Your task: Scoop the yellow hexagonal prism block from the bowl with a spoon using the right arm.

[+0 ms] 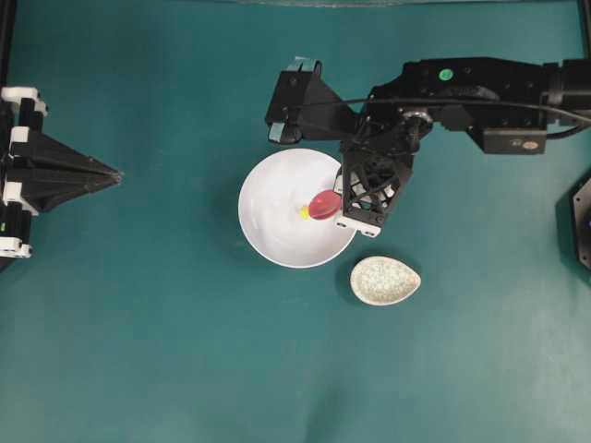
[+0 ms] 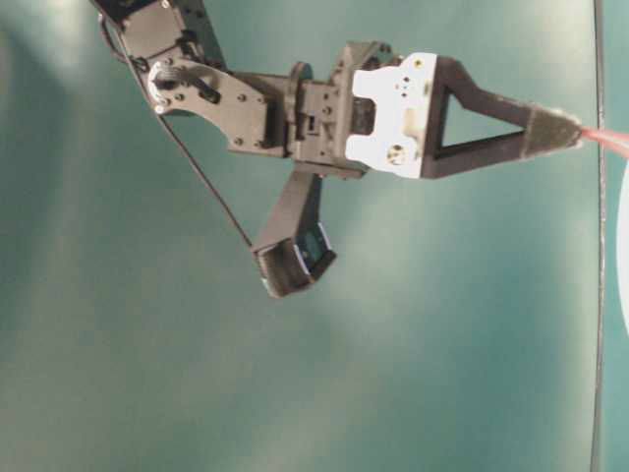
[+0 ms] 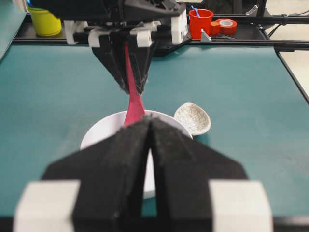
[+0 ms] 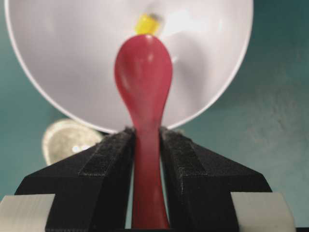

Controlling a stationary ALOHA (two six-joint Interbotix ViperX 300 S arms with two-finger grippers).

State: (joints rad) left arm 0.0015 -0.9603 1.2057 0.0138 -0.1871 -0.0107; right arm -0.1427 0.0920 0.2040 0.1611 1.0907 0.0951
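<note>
The right gripper [image 4: 146, 159] pinched the spoon [image 4: 144, 72] over the bowl [image 4: 58, 63]; the block [image 4: 147, 23] lay just beyond its tip, apparently unscooped.

No text, brand or number can be read in any view. A small round green sticker [image 1: 446, 74] is seen on the right arm [image 1: 480, 88], but whatever is printed on it is too small to be made out.
</note>
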